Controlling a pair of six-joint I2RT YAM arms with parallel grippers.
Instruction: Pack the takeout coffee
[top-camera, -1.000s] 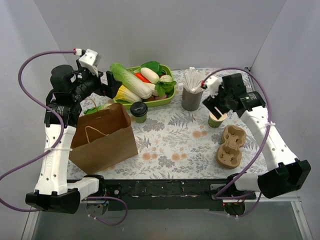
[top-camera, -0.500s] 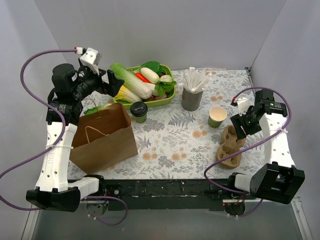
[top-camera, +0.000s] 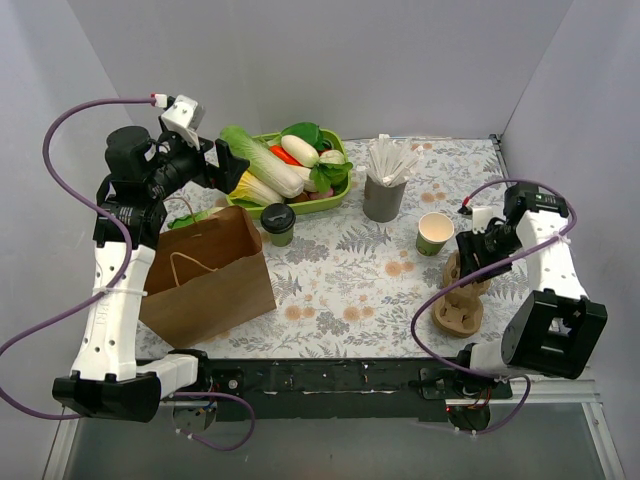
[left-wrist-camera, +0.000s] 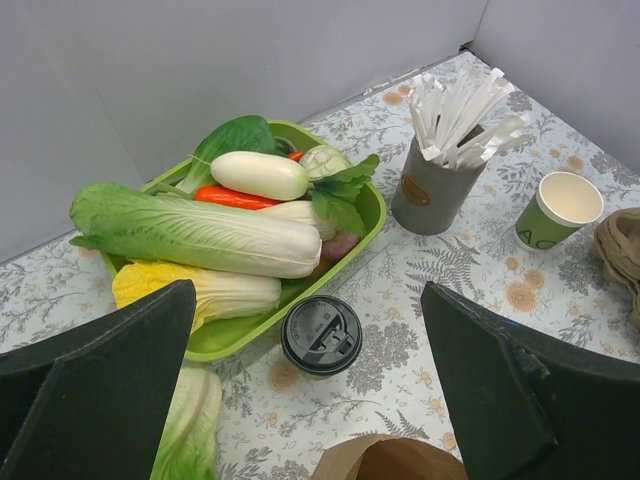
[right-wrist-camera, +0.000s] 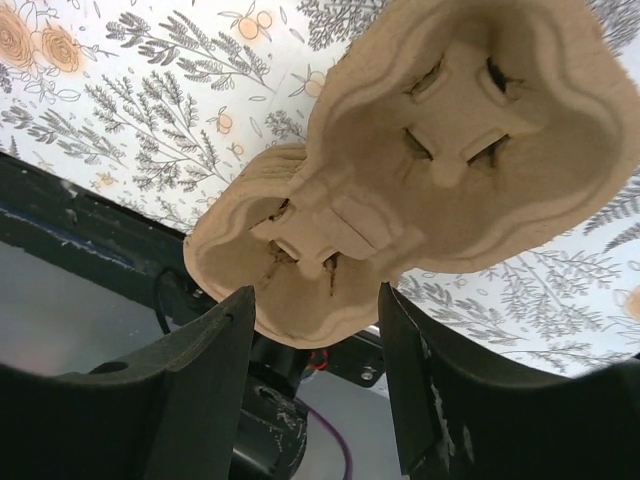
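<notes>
from above: one takeout coffee (top-camera: 278, 222) stands on the floral tablecloth (top-camera: 350, 280), just beside the green vegetable tray (top-camera: 338, 197) and near the one brown paper bag (top-camera: 208, 275). there are two cups in all (the other, a lidless green cup (top-camera: 434, 232), sits near the grey straw holder (top-camera: 383, 196)). the left arm is reared high, with the left gripper (top-camera: 222, 165) spread wide. the right arm folds inward, with the right gripper (top-camera: 468, 255) over the single pulp cup carrier (top-camera: 458, 305).

left wrist: the lidded cup stands upright by the tray's rim. the lidless cup bears dark green letters, and "ac" is all i can read.

right wrist: the jaws are spread, with the edge of one of the carrier's two pockets between them. i cannot tell whether they touch it.
</notes>
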